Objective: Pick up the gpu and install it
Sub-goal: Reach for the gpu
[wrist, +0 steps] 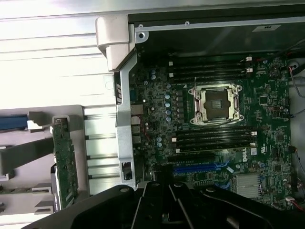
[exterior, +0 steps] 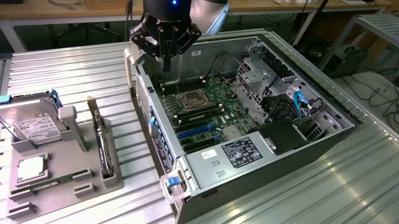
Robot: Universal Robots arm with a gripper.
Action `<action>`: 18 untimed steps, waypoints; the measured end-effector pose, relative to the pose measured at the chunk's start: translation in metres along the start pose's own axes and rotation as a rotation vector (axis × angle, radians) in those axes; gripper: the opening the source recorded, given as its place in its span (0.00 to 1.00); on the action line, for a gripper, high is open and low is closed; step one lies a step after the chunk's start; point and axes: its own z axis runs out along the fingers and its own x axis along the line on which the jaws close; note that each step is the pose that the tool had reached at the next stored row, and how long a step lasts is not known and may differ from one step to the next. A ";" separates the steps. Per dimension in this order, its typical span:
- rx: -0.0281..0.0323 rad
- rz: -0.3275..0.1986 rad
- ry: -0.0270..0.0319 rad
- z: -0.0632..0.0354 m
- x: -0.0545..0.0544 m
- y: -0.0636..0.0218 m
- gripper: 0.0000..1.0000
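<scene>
Gripper [exterior: 166, 66], fingers pressed together on nothing, hangs well apart from the gpu [exterior: 98, 140], which stands on edge in the grey holder [exterior: 62, 168] beside the hard drive [exterior: 34, 126], on the exterior view's left of the open computer case [exterior: 145, 100] and its motherboard [exterior: 212, 107].

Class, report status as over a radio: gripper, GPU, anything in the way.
Gripper shut, empty, above open computer case. GPU on edge in grey holder, untouched. Blue motherboard slot bare.

Open computer case [exterior: 145, 100] on slatted table [exterior: 74, 70], motherboard [exterior: 212, 105] with CPU socket [exterior: 192, 99], hard drive [exterior: 34, 123] in grey holder [exterior: 62, 163]
</scene>
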 end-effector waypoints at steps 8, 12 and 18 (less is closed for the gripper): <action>-0.0001 0.000 0.0000 0.0000 0.008 -0.0008 0.11; 0.0000 0.000 0.0001 -0.0001 0.010 -0.0012 0.11; 0.0000 0.000 0.0000 -0.0001 0.015 -0.0017 0.11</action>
